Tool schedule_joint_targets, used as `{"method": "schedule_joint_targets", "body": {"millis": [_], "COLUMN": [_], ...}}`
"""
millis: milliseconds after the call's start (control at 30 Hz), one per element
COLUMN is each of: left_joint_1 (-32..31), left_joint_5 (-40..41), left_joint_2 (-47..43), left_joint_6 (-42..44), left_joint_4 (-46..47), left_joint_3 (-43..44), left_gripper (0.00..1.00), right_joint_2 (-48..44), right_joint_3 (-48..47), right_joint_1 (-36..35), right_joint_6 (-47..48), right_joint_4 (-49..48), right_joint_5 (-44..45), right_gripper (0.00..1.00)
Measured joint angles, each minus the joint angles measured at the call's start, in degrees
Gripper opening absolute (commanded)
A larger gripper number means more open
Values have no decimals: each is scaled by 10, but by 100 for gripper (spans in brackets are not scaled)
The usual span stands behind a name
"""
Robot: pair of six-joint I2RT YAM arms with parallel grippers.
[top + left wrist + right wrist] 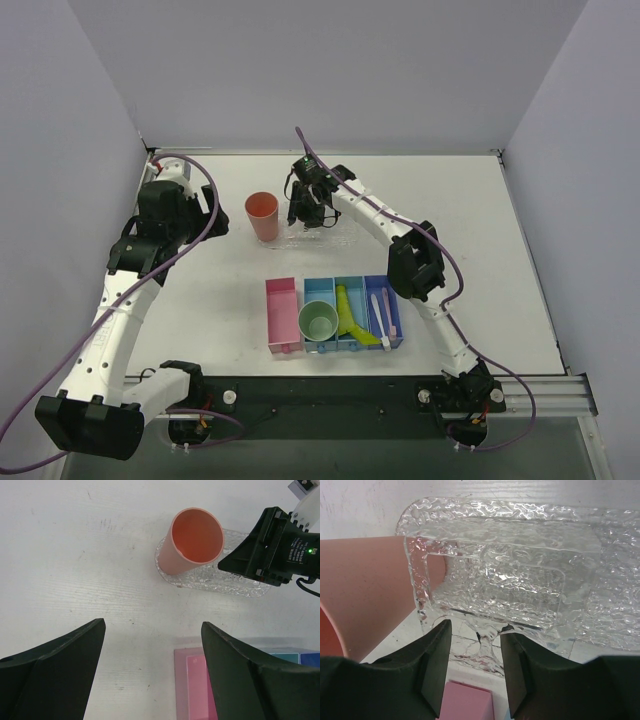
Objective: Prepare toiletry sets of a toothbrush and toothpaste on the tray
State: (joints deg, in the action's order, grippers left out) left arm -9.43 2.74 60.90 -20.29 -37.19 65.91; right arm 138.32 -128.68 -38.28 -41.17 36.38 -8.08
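1. Right gripper (475, 631): jaws apart and low over the near edge of the clear rack (505, 570), pads on either side of that edge with gaps showing. Not gripping anything, as far as this close view shows.
2. Left gripper (153, 624): wide open, nothing in it, hovering off to the left and aimed at the orange cup (195, 540).
3. Tray (210, 584): mid-table, with the orange cup standing at its left end and the rack beside the cup. No brush or tube on it.
4. Toothbrush (378, 312) and toothpaste (346, 312) lie in the blue bins (350, 282) at the near edge, right of the green cup (319, 322). The top view is too small to count how many of each.
5. Step, as I judge it: holders are being set up on the tray; no set is loaded yet.
6. Next move: the right arm should lift clear without nudging the rack, go to the bins, and close on a slim toothbrush mid-handle. It lies low against the bin wall, so the fingers must come straight down.
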Motion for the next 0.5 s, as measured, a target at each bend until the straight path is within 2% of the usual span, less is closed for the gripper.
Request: {"method": "schedule_joint_targets", "body": {"millis": [500], "left_joint_1": [0], "left_joint_5": [0], "left_joint_2": [0], "left_joint_6": [-2], "left_joint_4": [0], "left_joint_3": [-1], "left_gripper": [88], "right_joint_2": [-25], "right_joint_3": [22], "right_joint_1": [1], "right_joint_6": [0], "right_joint_4": [-14], "right_joint_5": [9], "right_gripper": [42]}}
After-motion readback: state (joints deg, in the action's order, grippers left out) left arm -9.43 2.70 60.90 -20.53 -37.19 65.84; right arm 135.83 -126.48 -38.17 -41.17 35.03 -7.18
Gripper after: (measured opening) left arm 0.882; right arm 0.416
